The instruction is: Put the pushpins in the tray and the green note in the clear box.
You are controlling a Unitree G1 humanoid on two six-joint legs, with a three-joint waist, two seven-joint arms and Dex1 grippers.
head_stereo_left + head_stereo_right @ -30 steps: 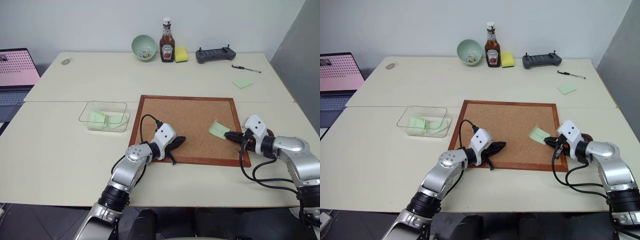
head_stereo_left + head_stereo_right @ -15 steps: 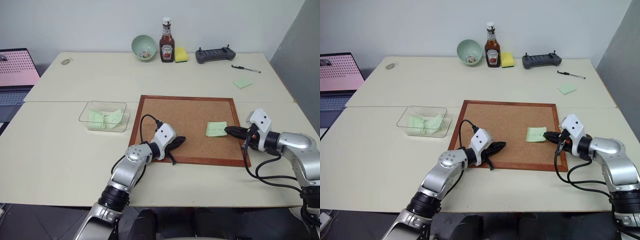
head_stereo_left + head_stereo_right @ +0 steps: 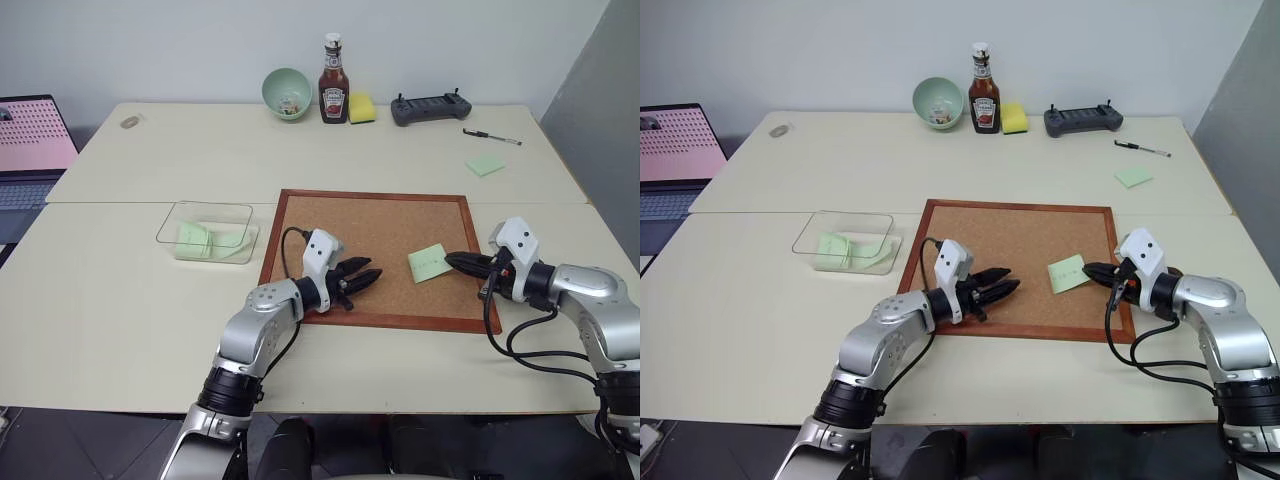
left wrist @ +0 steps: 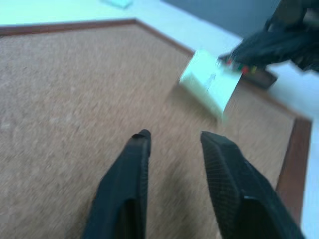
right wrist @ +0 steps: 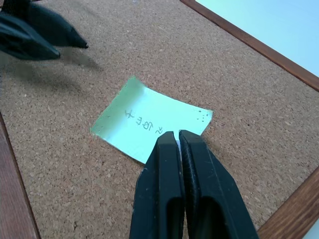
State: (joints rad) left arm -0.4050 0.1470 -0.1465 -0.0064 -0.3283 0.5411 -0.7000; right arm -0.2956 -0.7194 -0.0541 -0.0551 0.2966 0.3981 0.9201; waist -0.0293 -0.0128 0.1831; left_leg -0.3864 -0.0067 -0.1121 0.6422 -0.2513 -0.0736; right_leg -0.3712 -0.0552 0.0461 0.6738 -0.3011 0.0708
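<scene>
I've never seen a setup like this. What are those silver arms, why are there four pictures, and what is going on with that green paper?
The silver arms belong to a humanoid robot; each ends in a black two-fingered pincer. Two pictures come from cameras in its head, looking down over a table. The other two come from cameras on its wrists, looking along the fingers. On the table lie a wood-framed corkboard, a clear box holding green papers, and at the far edge a green bowl and a ketchup bottle. The right pincer is shut on the edge of the green note, over the corkboard. The left pincer is open and holds nothing.
</scene>
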